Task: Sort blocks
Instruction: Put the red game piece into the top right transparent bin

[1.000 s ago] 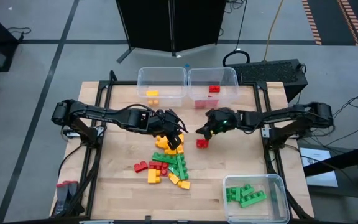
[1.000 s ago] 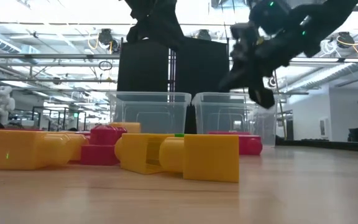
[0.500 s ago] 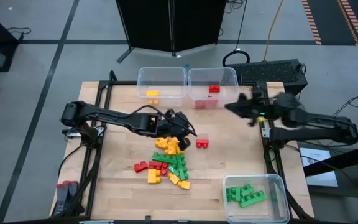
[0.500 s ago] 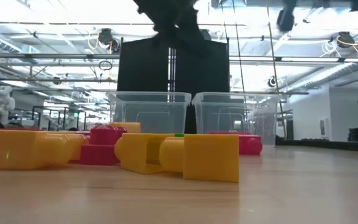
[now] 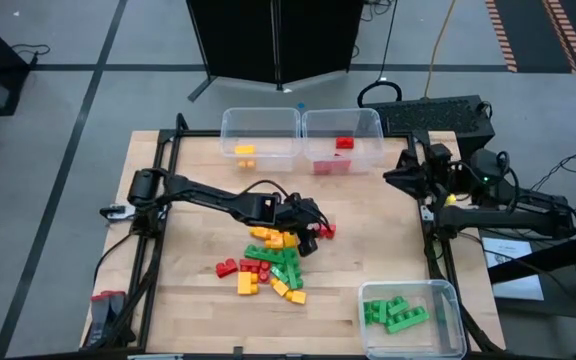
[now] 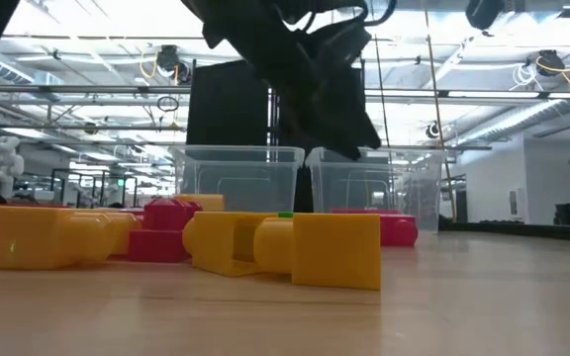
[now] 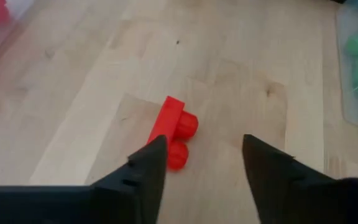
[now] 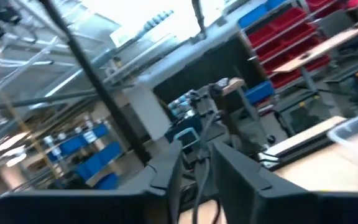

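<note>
Red, yellow-orange and green blocks (image 5: 271,262) lie heaped near the middle of the wooden counter (image 5: 188,290); one red block (image 7: 174,129) sits apart at the pile's right edge, lying on the wood just ahead of the left end effector (image 7: 199,163); its two dark fingers (image 7: 146,171) stand spread with a clear gap between them and hold nothing; the red block is near the tip of one finger, though whether they touch cannot be told; in the high view that end effector (image 5: 311,228) reaches across the counter to the pile's upper right; the right end effector (image 5: 400,170) is drawn back over the counter's right edge, beside the far bins, its fingers (image 8: 168,167) a little parted and empty; two clear bins stand at the far edge, the left one (image 5: 259,133) holding yellow-orange blocks, the right one (image 5: 342,135) holding red ones; a third clear bin (image 5: 412,316) at the near right corner holds green blocks.
</note>
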Available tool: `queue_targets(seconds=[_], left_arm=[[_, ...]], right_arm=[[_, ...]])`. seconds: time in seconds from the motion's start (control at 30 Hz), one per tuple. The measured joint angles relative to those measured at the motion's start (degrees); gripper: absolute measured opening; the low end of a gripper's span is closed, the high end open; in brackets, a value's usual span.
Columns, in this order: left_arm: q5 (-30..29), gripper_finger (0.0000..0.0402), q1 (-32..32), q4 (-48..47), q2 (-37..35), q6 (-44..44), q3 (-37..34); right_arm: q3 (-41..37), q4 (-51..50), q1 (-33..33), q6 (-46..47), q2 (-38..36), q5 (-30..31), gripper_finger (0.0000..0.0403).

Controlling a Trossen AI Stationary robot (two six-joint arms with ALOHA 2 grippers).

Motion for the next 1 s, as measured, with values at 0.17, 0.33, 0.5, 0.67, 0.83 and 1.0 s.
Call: queue_targets(seconds=[0.17, 0.33, 0.5, 0.67, 0.83, 1.0], left_arm=[[-2.3, 0.0249, 0.0, -0.6, 3.9, 0.1, 3.2], [-4.3, 0.0276, 0.0, -4.9, 8.5, 4.4, 7.6], [-4.6, 0.0279, 0.3, -10.0, 12.9, 6.5, 12.2], [-4.6, 0.0279, 0.8, -11.0, 15.8, 7.8, 14.8], [-4.7, 0.0279, 1.0, -11.1, 17.1, 12.2, 15.0], [-3.4, 0.0264, 1.1, -10.4, 17.9, 15.5, 15.0]], right_arm=[[0.0, 1.4, 0.0, -1.1, -0.1, -1.3, 0.0127], [0.0, 1.1, 0.0, -2.8, 0.0, -1.4, 0.0147], [0.0, 1.1, 0.0, -2.9, 0.0, -2.5, 0.015], [0.0, 0.0, 0.0, -2.6, 0.0, -2.5, 0.0146], [0.0, -0.2, 0.0, -2.5, 0.0, -2.5, 0.0144], [0.0, -0.4, 0.0, -2.4, -0.1, -2.5, 0.0144]])
